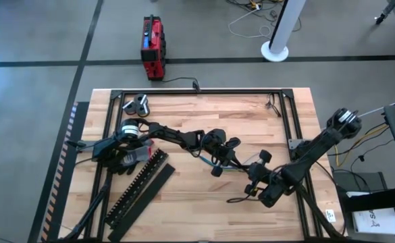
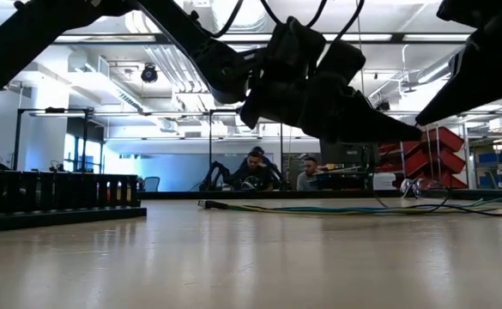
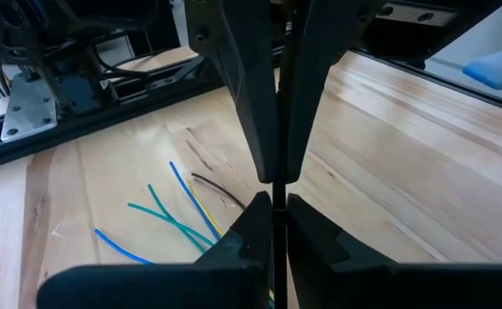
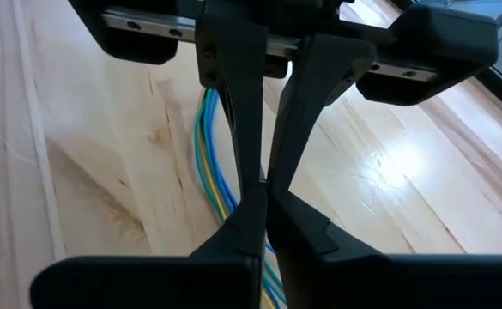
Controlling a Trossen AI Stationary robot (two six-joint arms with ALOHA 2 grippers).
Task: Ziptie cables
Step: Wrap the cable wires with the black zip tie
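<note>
The cables [image 1: 209, 160], thin blue, green, yellow and dark wires, lie flat on the wooden table near its middle. In the low view the cables [image 2: 319, 209] stretch along the tabletop. Their loose ends [image 3: 169, 215] fan out in the left wrist view, and the bundle [image 4: 208, 146] runs behind the fingers in the right wrist view. My left gripper [image 1: 219, 165] [image 3: 272, 196] is shut above the cables' right part. My right gripper [image 1: 252, 177] [image 4: 264, 184] is shut above their right part. In the low view both dark grippers [image 2: 345, 112] hang clear of the table.
A black comb-toothed duct [image 1: 142, 183] and its flat lid [image 1: 146, 201] lie at the front left; the duct [image 2: 53, 193] also shows in the low view. A dark metal frame [image 1: 197, 91] rims the table. A red box [image 1: 152, 47] sits on the floor beyond. People [image 2: 259, 170] sit far behind.
</note>
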